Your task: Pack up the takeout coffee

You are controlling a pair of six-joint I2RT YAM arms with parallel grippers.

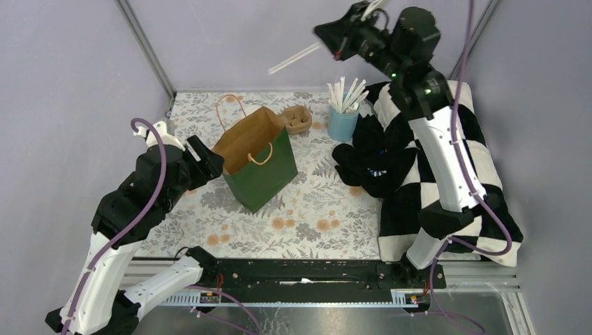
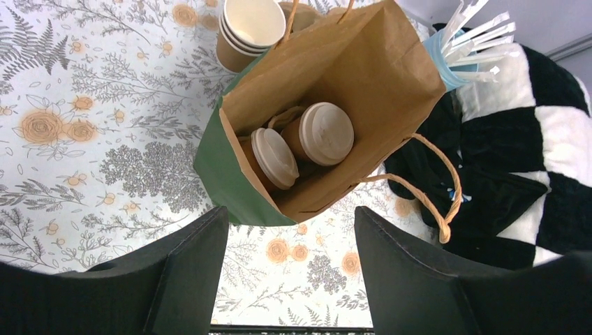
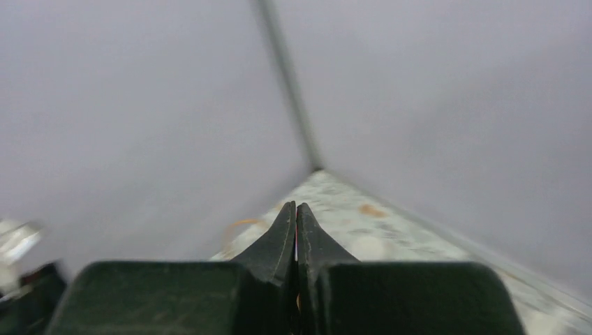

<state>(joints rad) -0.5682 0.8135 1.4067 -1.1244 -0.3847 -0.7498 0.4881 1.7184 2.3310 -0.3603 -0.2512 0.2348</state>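
Note:
Two tan paper cups with white lids, the takeout coffee (image 2: 276,157) (image 2: 327,132), stand side by side inside the open green paper bag (image 1: 269,178) (image 2: 230,167). My left gripper (image 1: 206,159) (image 2: 290,265) hangs open just left of the bag's mouth, looking down into it, with nothing between its fingers. Raised high at the back, my right gripper (image 1: 322,36) (image 3: 295,209) is shut on a white straw (image 1: 293,59) that sticks out to the lower left.
A light-blue cup of white straws (image 1: 342,122) (image 2: 447,66) stands behind the bag on the right. A brown pulp carrier (image 1: 297,118) and a stack of empty kraft cups (image 2: 244,31) sit behind the bag. A black-and-white checked cloth (image 1: 475,160) covers the right side.

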